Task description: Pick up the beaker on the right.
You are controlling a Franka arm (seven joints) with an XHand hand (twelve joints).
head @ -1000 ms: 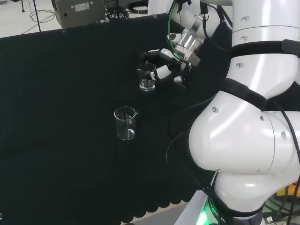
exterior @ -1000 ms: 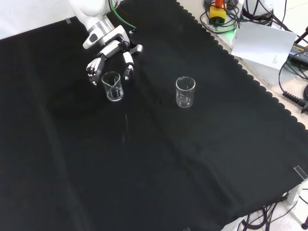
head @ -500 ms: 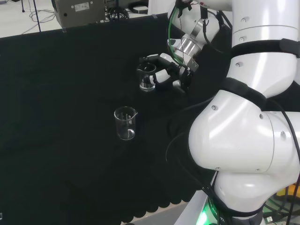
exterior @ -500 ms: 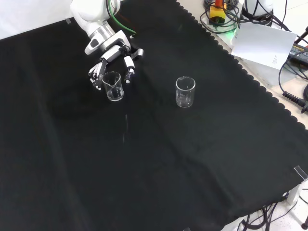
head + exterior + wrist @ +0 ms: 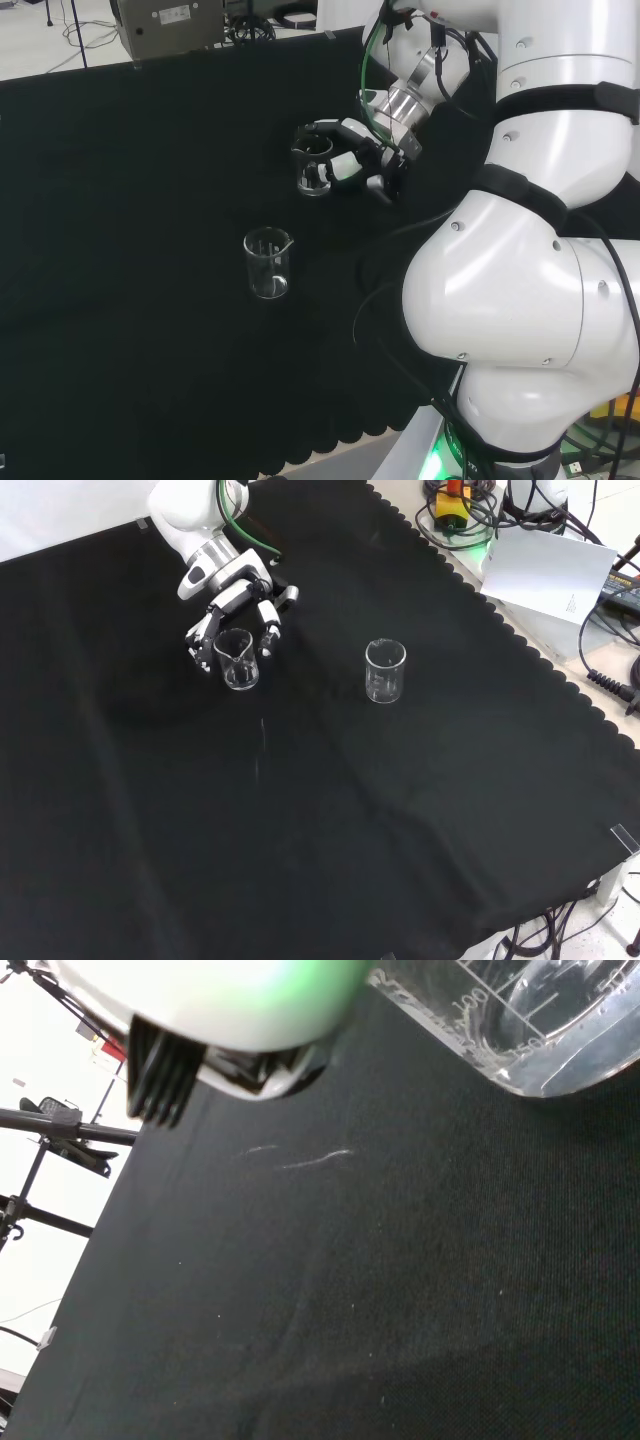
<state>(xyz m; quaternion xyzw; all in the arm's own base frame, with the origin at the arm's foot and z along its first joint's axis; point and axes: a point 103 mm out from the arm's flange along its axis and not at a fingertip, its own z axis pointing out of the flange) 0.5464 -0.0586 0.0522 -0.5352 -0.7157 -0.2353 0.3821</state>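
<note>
The fingers (image 5: 268, 630) of the black and white hand (image 5: 236, 608) are spread and partly curled on either side of a small clear glass beaker (image 5: 237, 660), with fingertips close beside its wall; whether they touch the glass cannot be told. In the front view the hand comes down from the upper left, and this beaker stands upright on the black cloth of the counter (image 5: 330, 810) just below the palm. In the head view the same beaker (image 5: 312, 167) sits to the left of the hand (image 5: 352, 152), with fingers reaching round its near and far sides. The wrist view shows the beaker's thick base and printed scale marks (image 5: 545, 1020) close up, resting on the cloth. A second clear beaker (image 5: 385, 670) stands upright well apart, to the right in the front view and nearer the camera in the head view (image 5: 267, 264). The white arm (image 5: 540, 250) fills the right side of the head view
</note>
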